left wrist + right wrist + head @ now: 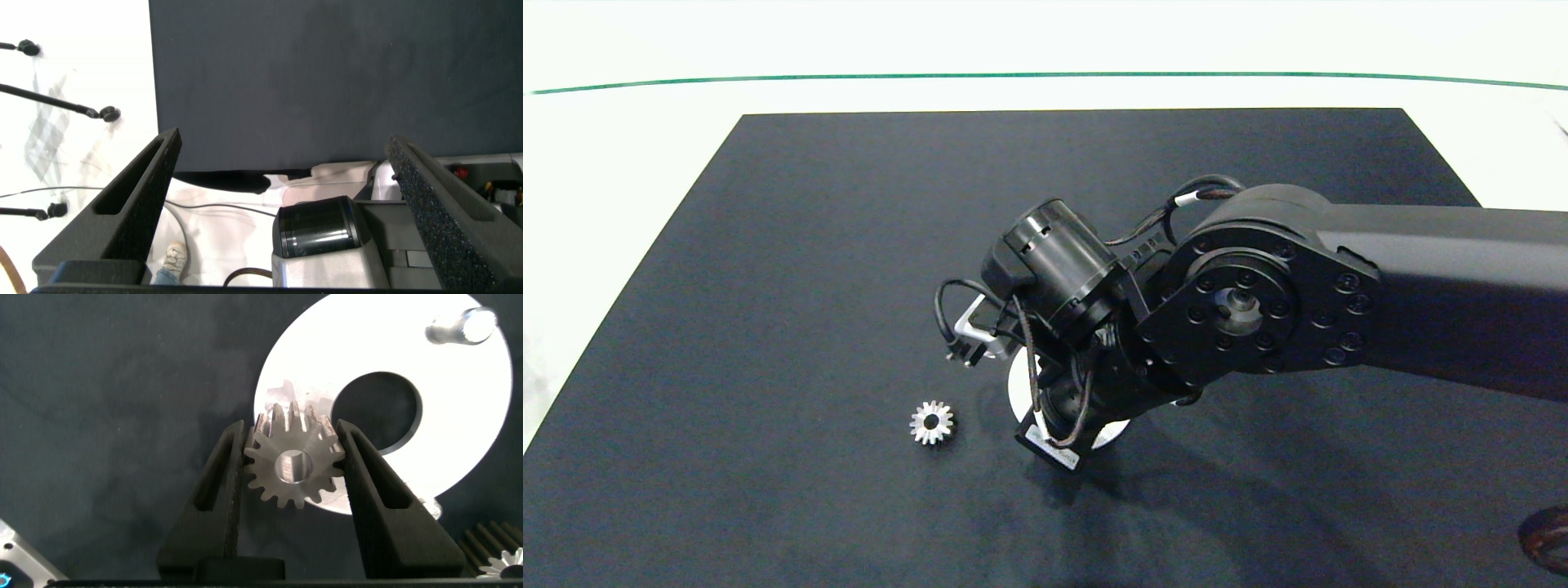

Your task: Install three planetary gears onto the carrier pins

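My right gripper (pixel 292 434) is shut on a small silvery planetary gear (pixel 292 465) and holds it flat just over the rim of the white carrier disc (pixel 458 416). One carrier pin (pixel 462 327) stands on the disc's far side, bare. Whether a pin sits in the held gear's bore I cannot tell. A second gear (pixel 931 422) lies loose on the black table top, left of the disc (pixel 1016 392), which my right arm (pixel 1258 302) mostly covers. Teeth of a gear (pixel 500 563) also show beside the disc's rim. My left gripper (pixel 282 140) hangs open off the table.
The black table top stands over a white floor, which has a green line (pixel 1045 76) beyond the table. In the left wrist view, cables and a person's shoe (pixel 173 258) show below the table's edge.
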Robot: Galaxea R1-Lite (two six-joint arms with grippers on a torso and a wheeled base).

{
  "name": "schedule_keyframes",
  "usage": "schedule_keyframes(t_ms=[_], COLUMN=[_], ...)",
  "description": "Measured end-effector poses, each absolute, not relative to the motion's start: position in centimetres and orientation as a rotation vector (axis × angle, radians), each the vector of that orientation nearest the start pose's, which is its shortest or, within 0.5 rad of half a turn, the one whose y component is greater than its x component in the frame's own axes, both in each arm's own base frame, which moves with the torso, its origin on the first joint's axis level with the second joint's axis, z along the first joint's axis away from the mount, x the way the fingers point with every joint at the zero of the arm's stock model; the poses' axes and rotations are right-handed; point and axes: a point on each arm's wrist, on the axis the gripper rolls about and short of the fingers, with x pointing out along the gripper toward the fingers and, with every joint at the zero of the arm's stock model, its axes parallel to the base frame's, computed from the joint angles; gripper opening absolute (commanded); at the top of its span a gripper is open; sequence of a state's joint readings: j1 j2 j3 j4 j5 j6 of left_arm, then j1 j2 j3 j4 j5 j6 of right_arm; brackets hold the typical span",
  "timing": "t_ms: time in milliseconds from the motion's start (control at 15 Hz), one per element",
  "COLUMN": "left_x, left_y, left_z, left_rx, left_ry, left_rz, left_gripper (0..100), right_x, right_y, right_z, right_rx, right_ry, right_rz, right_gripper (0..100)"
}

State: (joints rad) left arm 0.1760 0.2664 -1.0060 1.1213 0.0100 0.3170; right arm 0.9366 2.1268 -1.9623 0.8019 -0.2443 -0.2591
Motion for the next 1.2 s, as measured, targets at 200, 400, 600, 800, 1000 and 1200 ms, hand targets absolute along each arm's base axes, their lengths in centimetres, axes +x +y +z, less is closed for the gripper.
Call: schedule_keyframes(t_ms=[200,400,600,800,1000,1200], left_x=[-11.44,-11.43,-11.42,-11.45,-11.48,-11.49], left_y=[-2.01,-2.01,-2.00,-2.01,-2.02,-2.02], left_z=[21.44,21.42,21.41,21.40,21.41,21.41], left_rx=[0.281,0.281,0.281,0.281,0.281,0.281], left_ry=[0.406,0.407,0.408,0.407,0.406,0.405], left_rz=[0.122,0.122,0.121,0.122,0.122,0.123], left_gripper=[100,100,100,100,100,100], right_x=[24.33,24.12,24.10,24.12,24.16,24.15], right_y=[32.18,32.52,32.68,32.66,32.63,32.64], right_z=[21.55,21.20,21.04,21.05,21.03,21.03], right_rx=[-0.783,-0.791,-0.795,-0.794,-0.794,-0.794], right_ry=[0.739,0.745,0.747,0.747,0.747,0.747], right_rz=[0.748,0.757,0.759,0.758,0.758,0.758], right_gripper=[25,25,25,100,100,100])
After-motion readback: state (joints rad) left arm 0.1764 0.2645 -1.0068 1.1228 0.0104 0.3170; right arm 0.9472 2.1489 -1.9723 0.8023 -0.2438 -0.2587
